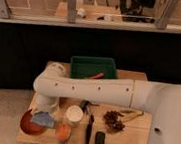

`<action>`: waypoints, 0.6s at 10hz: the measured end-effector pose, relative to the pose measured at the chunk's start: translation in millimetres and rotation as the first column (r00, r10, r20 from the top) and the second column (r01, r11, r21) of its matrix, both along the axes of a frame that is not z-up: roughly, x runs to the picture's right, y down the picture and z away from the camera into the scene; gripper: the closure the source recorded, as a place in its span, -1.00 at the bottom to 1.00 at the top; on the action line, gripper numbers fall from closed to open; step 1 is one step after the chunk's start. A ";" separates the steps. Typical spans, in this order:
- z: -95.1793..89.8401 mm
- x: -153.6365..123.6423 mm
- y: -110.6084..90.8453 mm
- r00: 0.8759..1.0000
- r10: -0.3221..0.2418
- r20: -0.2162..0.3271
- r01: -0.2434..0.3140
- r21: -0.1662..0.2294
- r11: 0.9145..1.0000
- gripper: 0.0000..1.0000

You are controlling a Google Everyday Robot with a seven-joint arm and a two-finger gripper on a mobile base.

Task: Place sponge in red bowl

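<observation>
At the table's [135, 141] near edge, a dark remote-like block [99, 143] lies at about 6 o'clock, an orange cup [64, 132] sits toward 7, and the red bowl [26, 123] holds the 8 o'clock corner. The gripper [47, 115] hangs just over the bowl with the blue sponge [42, 119] beneath it above the bowl's right side; I cannot tell whether it grips the sponge. Farther back stand a white cup [74, 114], a dark dried bunch [114, 121] toward 3 o'clock, and a green bin [79, 67] at 12.
</observation>
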State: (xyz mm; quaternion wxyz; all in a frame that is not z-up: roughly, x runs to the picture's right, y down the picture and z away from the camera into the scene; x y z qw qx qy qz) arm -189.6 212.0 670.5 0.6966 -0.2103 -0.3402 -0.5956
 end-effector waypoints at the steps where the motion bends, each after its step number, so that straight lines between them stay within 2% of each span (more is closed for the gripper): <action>1: -4.5 -9.8 2.4 1.000 -0.013 0.013 0.013 0.002 1.000 0.28; 4: -4.8 -33.6 0.4 0.999 -0.013 0.041 0.013 -0.018 1.000 -0.35; 6: 7.7 -42.0 -4.6 0.999 -0.010 0.040 0.011 -0.026 1.000 -0.59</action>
